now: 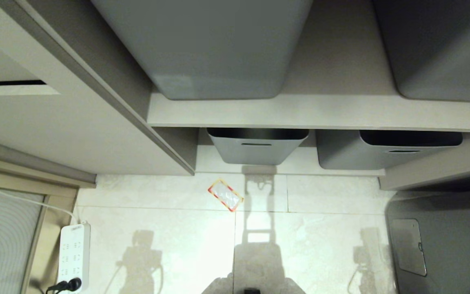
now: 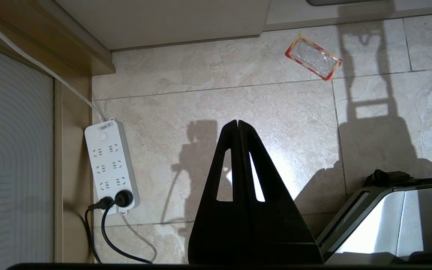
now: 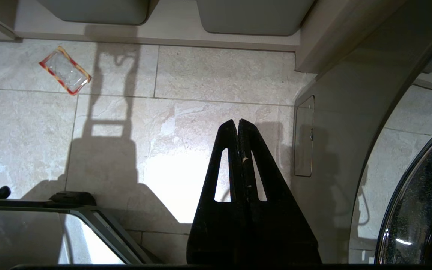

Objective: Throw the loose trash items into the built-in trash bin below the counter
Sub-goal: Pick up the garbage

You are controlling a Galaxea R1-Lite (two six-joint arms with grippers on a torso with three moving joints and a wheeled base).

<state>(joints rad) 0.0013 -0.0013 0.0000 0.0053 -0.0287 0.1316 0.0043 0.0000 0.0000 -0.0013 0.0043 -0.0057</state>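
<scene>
1. Wrapper (image 1: 225,195), clear with a red-and-yellow edge, is seen lying flat on the pale tiled floor (image 1: 157,245), a little left of centre in the head view and just below the lowest shelf.
2. The same wrapper is shown in the upper right of the left wrist view (image 2: 312,57) and in the upper left of the right wrist view (image 3: 65,70), beside a tile seam in each.
3. Two grey plastic tubs (image 1: 256,147) with slot handles are set on the lowest beige shelf (image 1: 292,165), just above the wrapper in the head view; two more tubs (image 1: 210,45) are carried on the shelf above.
4. The left end effector (image 2: 238,123) is shown at lower centre of the left wrist view, its fingers pressed together with nothing between them, above bare floor and well apart from the wrapper.
5. The right end effector (image 3: 237,123) is likewise shown with its fingers pressed together and empty, at lower centre of the right wrist view, well apart from the wrapper.
6. A white power strip (image 1: 74,255) with a black plug in it is laid on the floor at the lower left of the head view, with a white cable (image 1: 23,200) running up and to the left.
7. A dark grey curved panel (image 1: 443,241) with a small hatch is seen at the lower right of the head view.
</scene>
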